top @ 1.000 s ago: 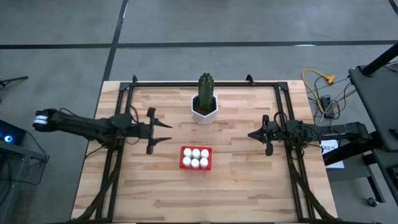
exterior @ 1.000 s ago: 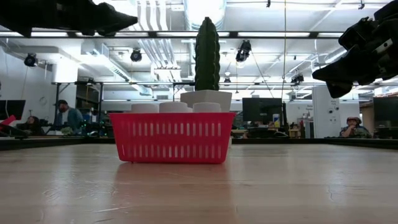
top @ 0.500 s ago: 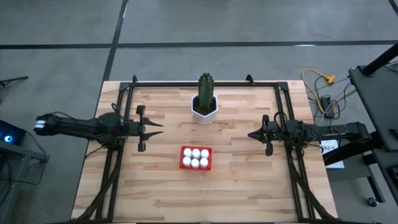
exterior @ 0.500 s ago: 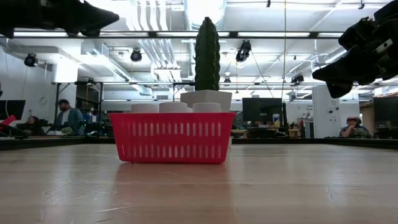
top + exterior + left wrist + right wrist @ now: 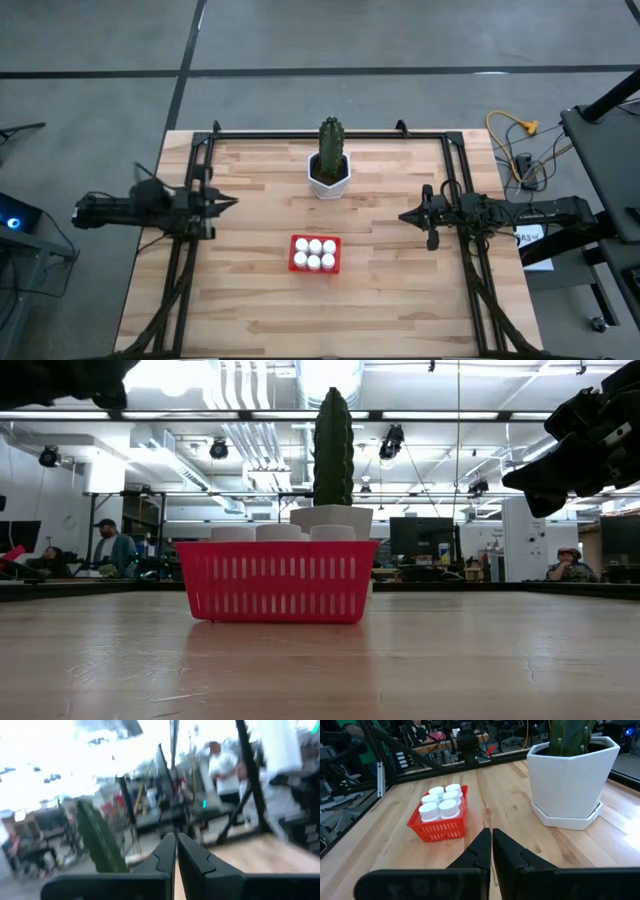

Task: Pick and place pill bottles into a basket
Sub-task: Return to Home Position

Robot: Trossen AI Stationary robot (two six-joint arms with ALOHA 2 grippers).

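The red basket [image 5: 315, 254] stands on the table's middle, near side, and several white pill bottles [image 5: 315, 252] stand upright in it, caps up. In the right wrist view the basket [image 5: 440, 826] and bottles [image 5: 441, 801] show ahead of the fingers. My left gripper [image 5: 232, 202] hangs shut and empty over the table's left edge; its fingers [image 5: 176, 854] meet. My right gripper [image 5: 405, 215] hangs shut and empty over the table's right part, clear of the basket.
A cactus in a white hexagonal pot [image 5: 329, 176] stands at the far middle, behind the basket. Black frame rails [image 5: 190, 250] run along the table's left, right and far edges. People sit in the room beyond the table [image 5: 105, 550].
My left gripper has drawn back toward the table's left edge, away from the basket, and has shut its fingers with nothing between them. The basket and bottles have stayed in place.
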